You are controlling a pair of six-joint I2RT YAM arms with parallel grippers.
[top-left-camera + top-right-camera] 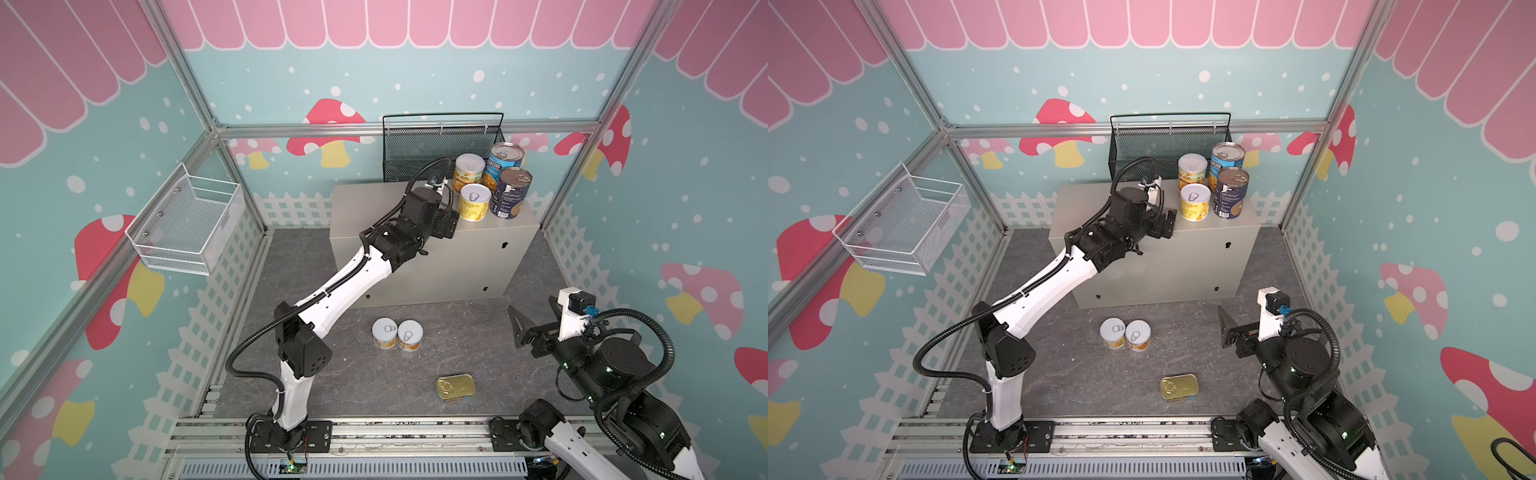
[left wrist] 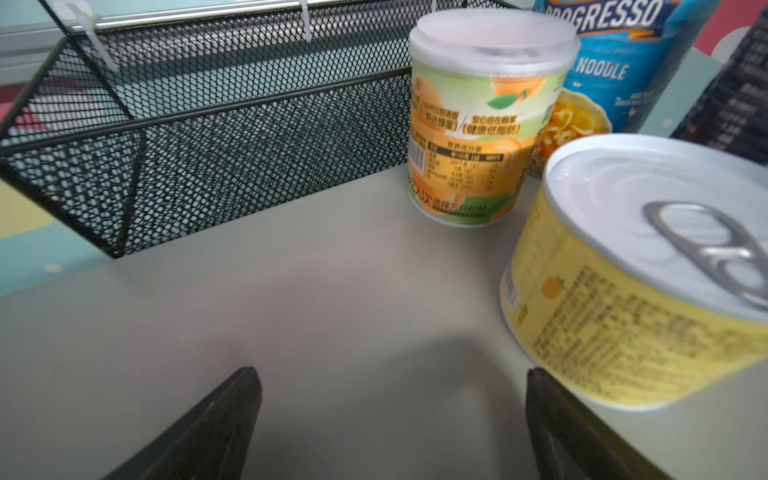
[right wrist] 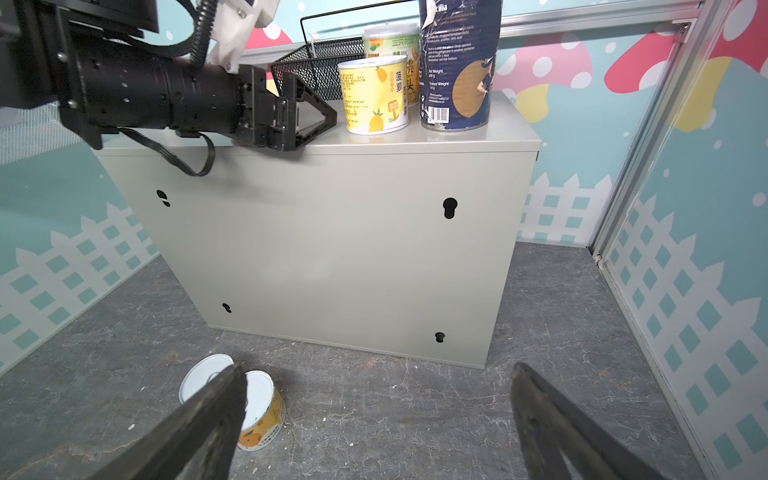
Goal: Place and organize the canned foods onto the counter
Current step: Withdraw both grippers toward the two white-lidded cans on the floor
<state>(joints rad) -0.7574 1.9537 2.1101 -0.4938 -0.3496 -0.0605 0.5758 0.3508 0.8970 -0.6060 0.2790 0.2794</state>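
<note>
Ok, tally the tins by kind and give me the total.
Small yellow tins: 4
Tall blue tins: 2
Flat gold tin: 1
Total: 7

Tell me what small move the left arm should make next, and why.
Probably draw the left gripper straight back off the counter. Its jaws stand open and empty beside the yellow tin, which stands upright on the counter. Two small tins and the flat gold tin wait on the floor.
</note>
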